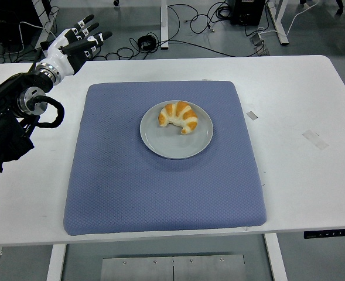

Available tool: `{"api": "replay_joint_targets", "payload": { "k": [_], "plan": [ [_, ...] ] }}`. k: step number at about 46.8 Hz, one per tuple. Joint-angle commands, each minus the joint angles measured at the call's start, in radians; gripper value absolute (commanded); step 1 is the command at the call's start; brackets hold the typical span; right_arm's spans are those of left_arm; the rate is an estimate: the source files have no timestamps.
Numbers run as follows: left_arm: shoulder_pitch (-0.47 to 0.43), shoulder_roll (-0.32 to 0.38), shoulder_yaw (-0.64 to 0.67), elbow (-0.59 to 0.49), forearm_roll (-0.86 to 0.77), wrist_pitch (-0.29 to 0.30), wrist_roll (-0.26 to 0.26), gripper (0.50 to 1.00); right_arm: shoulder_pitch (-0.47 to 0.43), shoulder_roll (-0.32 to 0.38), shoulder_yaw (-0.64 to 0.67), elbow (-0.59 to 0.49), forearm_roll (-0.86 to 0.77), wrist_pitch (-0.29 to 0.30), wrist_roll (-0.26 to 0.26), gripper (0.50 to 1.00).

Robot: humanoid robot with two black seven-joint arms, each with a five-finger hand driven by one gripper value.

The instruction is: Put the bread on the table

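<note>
A white surface [313, 93] fills the view, with bare room along its right side. One blue mat [160, 175] covers the middle, its near edge almost at the surface's. One grey plate [160, 143] sits slightly toward twelve o'clock of the mat's centre. On it lies one bread [178, 117], a golden curved croissant with pale stripes. The left hand [81, 40] hovers at ten o'clock near the far left corner, fingers spread, holding nothing.
</note>
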Motion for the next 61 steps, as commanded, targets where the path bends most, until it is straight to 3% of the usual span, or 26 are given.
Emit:
{"api": "replay_joint_targets", "payload": {
  "k": [1, 26, 36, 44, 49, 61],
  "plan": [
    [0.0, 0.0, 0.0, 0.002, 0.0, 0.005, 0.0, 0.98, 0.0, 0.0, 0.0, 0.0, 0.0, 0.0, 0.0, 1.0],
    [-0.001, 0.008, 0.0, 0.0, 0.003, -0.013, 0.0, 0.978, 0.0, 0.0, 0.0, 0.0, 0.0, 0.0, 0.0, 1.0],
    [-0.001, -0.002, -0.017, -0.001, -0.017, 0.066, 0.005, 0.978, 0.0, 0.0, 0.0, 0.0, 0.0, 0.0, 0.0, 1.0],
    [-0.009, 0.027, -0.009, -0.014, -0.011, 0.08, 0.0, 0.978, 0.0, 0.0, 0.0, 0.0, 0.0, 0.0, 0.0, 1.0],
    [-0.001, 0.004, -0.002, -0.015, -0.003, 0.108, 0.009, 0.978, 0.0, 0.0, 0.0, 0.0, 0.0, 0.0, 0.0, 1.0],
    [0.0, -0.008, 0.001, -0.026, 0.002, 0.094, 0.002, 0.978, 0.0, 0.0, 0.0, 0.0, 0.0, 0.0, 0.0, 1.0]
  ]
}}
